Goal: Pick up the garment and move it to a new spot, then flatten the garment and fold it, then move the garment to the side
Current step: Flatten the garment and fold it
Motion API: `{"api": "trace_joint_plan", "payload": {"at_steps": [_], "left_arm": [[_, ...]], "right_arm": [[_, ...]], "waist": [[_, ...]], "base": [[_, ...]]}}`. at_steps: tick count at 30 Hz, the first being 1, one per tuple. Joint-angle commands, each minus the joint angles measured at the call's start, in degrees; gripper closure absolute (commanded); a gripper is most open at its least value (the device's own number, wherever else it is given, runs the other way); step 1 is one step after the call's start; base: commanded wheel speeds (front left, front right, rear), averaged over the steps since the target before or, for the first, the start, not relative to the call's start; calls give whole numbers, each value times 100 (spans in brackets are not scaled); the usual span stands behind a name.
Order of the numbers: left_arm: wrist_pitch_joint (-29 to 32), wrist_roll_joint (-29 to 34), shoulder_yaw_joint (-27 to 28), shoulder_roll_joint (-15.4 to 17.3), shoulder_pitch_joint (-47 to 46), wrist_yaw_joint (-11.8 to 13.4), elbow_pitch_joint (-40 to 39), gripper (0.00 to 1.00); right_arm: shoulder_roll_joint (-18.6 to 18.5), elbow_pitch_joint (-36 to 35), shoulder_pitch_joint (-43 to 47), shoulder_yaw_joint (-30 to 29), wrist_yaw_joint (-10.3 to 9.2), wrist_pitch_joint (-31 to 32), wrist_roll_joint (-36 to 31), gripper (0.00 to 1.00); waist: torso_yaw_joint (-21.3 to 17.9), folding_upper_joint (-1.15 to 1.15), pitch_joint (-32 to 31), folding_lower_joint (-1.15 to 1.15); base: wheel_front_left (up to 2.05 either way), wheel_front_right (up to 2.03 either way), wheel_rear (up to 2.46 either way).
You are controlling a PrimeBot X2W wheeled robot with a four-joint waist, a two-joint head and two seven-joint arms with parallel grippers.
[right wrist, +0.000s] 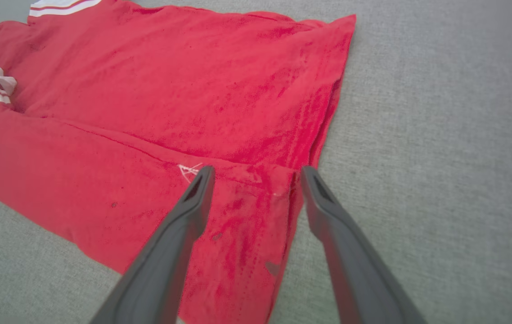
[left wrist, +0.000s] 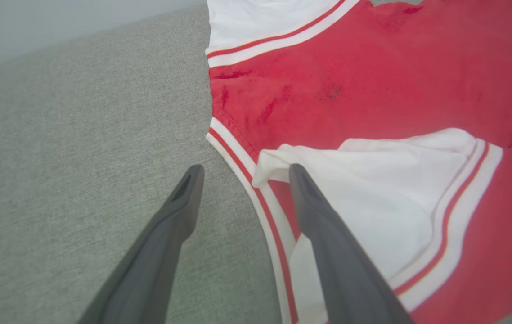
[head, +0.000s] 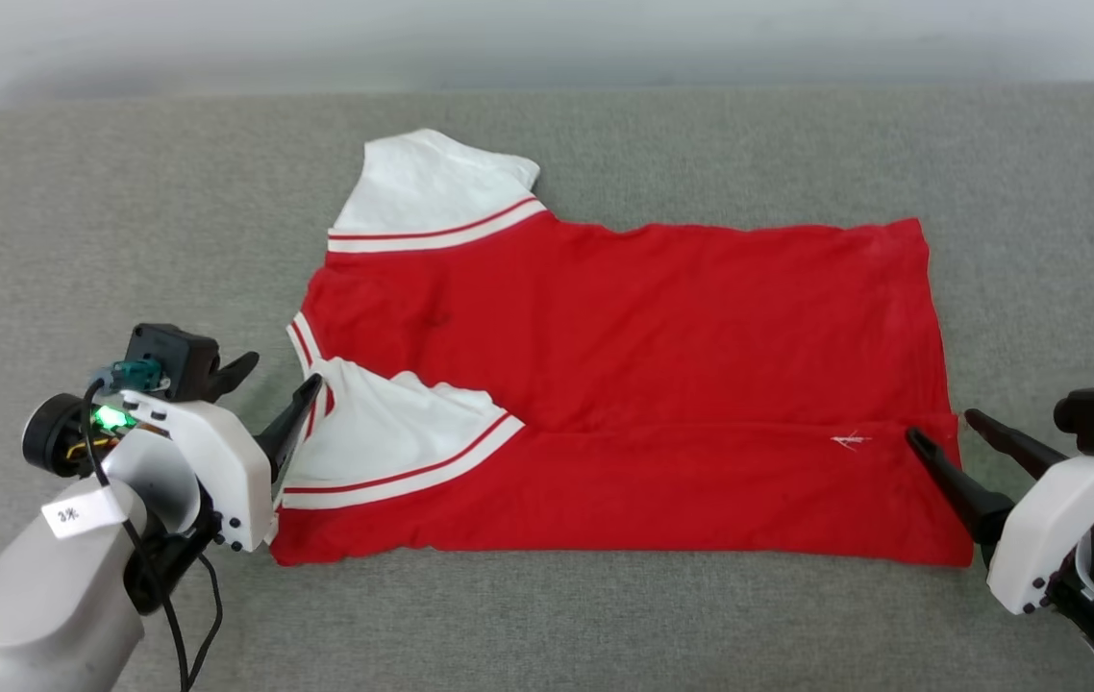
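Observation:
The garment is a red shirt with white sleeves, lying spread on the grey fabric surface, collar to the left and hem to the right. Its near long edge is folded over the body, with the near sleeve tucked on top; the far sleeve lies flat. My left gripper stands open at the collar end, one finger over the striped trim, nothing held. At the hem, my right gripper is also open, its fingers straddling the folded corner. Left gripper and right gripper show empty jaws.
Bare grey fabric surface runs along the front, and there is more of it left and right of the shirt. Its far edge meets a pale wall at the back.

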Motion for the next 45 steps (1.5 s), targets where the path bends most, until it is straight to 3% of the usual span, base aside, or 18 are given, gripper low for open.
{"api": "trace_joint_plan", "payload": {"at_steps": [1,6,11,17,25,39,40,41,42,45], "left_arm": [[46,-34,-12,52,-102,-8,-53,0],[900,-496,-230,314,-206,-15,-476,0],[2267,-1194,-515,685,-340,-12,-974,0],[3367,-1497,-718,932,-534,-13,-1378,0],[4031,-1624,-997,1018,-492,-12,-1330,0],[4277,-1826,-1604,836,-110,-2,-586,0],[4259,-1849,-1659,817,-86,-2,-542,9],[4222,-1863,-1694,787,-76,-2,-507,80],[4192,-1899,-1727,758,-81,-2,-482,100],[4032,-1853,-1851,753,-175,-6,-515,100]], "right_arm": [[-21,-35,65,-22,-7,-3,0,0],[6,-207,261,-132,-7,81,-83,0],[85,-301,326,-198,-7,182,-165,0],[174,-363,312,-204,-7,252,-223,0],[196,-390,185,-144,-7,360,-208,0],[257,-301,-127,-42,-7,287,-225,0],[254,-302,-153,-33,-7,296,-218,0],[239,-306,-181,-19,-7,306,-214,0],[209,-315,-199,-20,-7,309,-213,0],[77,-388,-228,-27,-7,354,-230,0]], "waist": [[85,0,-146,0],[181,0,-354,0],[216,0,-444,0],[177,0,-441,0],[-9,0,-289,0],[-266,0,107,0],[-275,0,110,0],[-281,0,104,0],[-278,0,91,0],[-243,0,1,0]], "base": [[0,0,0],[0,0,0],[0,0,0],[0,0,0],[0,0,0],[0,0,0],[0,0,0],[0,0,0],[0,0,0],[0,0,0]]}}
